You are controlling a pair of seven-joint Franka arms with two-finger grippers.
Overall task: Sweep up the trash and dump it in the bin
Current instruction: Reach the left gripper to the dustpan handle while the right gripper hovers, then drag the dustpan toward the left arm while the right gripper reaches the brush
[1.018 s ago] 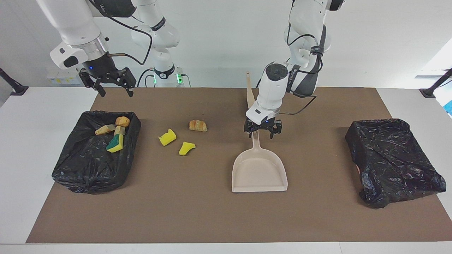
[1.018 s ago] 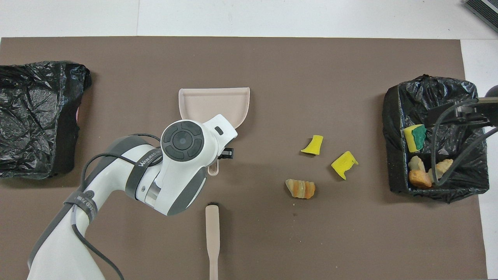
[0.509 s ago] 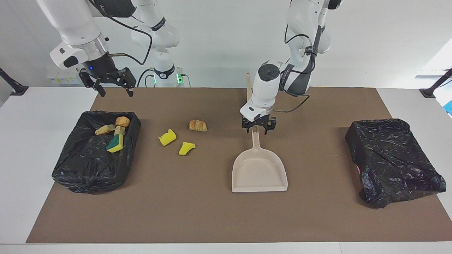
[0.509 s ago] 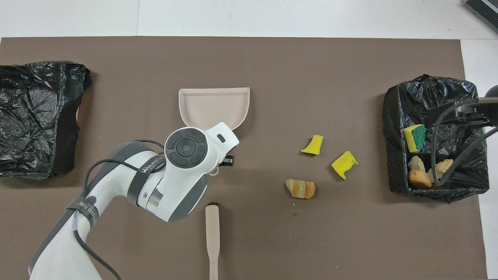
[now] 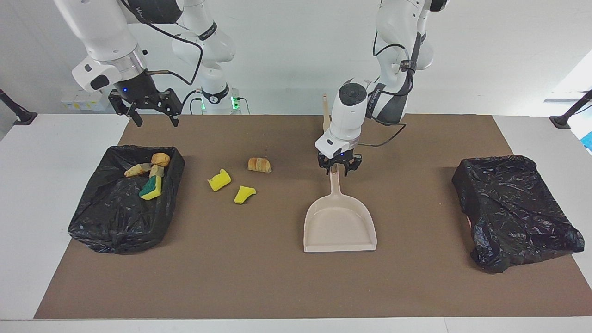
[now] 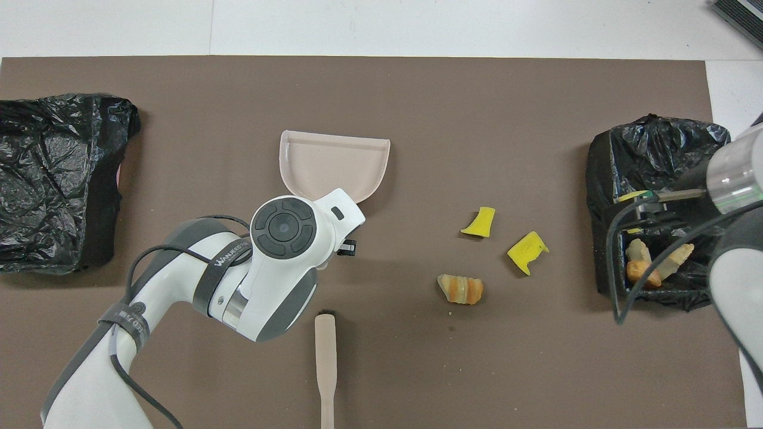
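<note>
The left gripper [image 5: 339,169] has clenched on the dustpan [image 5: 340,222] handle, so sweeping can begin. Three trash [image 5: 238,178] bits lie at the dustpan's ten o'clock in the facing view; right gripper [image 5: 152,118] is moving, released.

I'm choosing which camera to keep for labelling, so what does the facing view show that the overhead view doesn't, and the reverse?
Only the facing view shows the left gripper at the end of the dustpan handle, and the right gripper open, raised above the table beside the filled bin.

Only the overhead view shows the brush handle lying unobstructed; there the arm's body hides the left gripper.

Both show three loose trash pieces on the mat, the filled bin, and the second black-lined bin at the left arm's end.
</note>
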